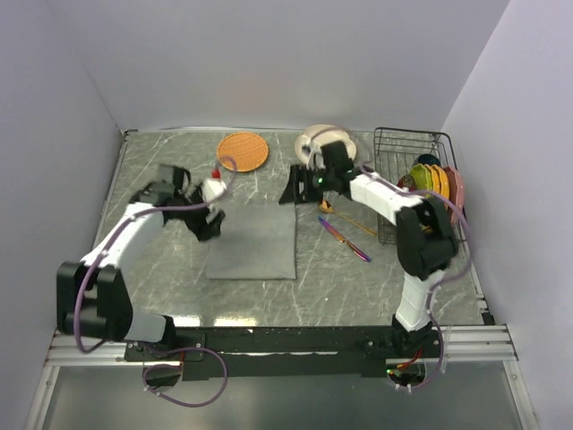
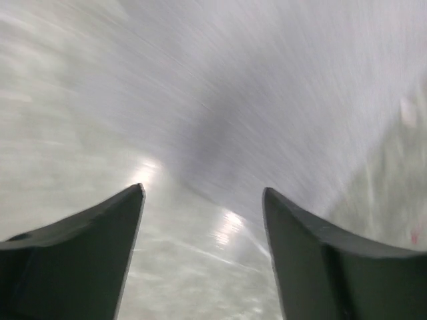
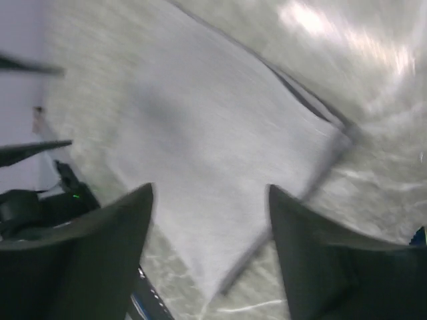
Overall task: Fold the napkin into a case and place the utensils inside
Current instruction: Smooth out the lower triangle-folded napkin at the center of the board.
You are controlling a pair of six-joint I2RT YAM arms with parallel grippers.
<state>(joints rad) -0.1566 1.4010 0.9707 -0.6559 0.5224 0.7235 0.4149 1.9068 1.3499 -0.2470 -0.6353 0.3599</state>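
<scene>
Two Sets of Jaws Open at the Far Corners of the Napkin

The napkin (image 1: 253, 242) was seen lying flat on the marbled desk (image 1: 161, 269), spread as a grey rectangle between the two arms. No narrow case had been formed, and nothing was laid on the cloth. The left arm (image 1: 125, 235) was reached in from the left, and the left jaws were held at the cloth's left edge, near its far-left corner. In the left wrist view, which was heavily blurred, the left jaws were shown spread apart with nothing between them. Grey fabric (image 2: 280, 87) and bare desk were seen below.

The right arm (image 1: 385, 199) was bent across from the right, and the right jaws were placed just beyond the far-right corner of the napkin. In the right wrist view the right jaws were likewise parted and empty. The cloth (image 3: 220, 147) was shown beneath them, with one corner pointing toward the camera. A second dark line was seen along one edge, as of a doubled layer, though the blur left this uncertain.

The utensils were left on the desk to the right of the napkin, apart from it. The gold spoon (image 1: 349, 220) was laid farther back and the purple knife (image 1: 345, 240) just nearer, both angled alike. An orange woven mat (image 1: 243, 150) and a white bowl (image 1: 324, 139) were set at the back. Coloured plates (image 1: 439, 181) were stood on edge in a wire dish rack (image 1: 407, 134) at the right.
</scene>
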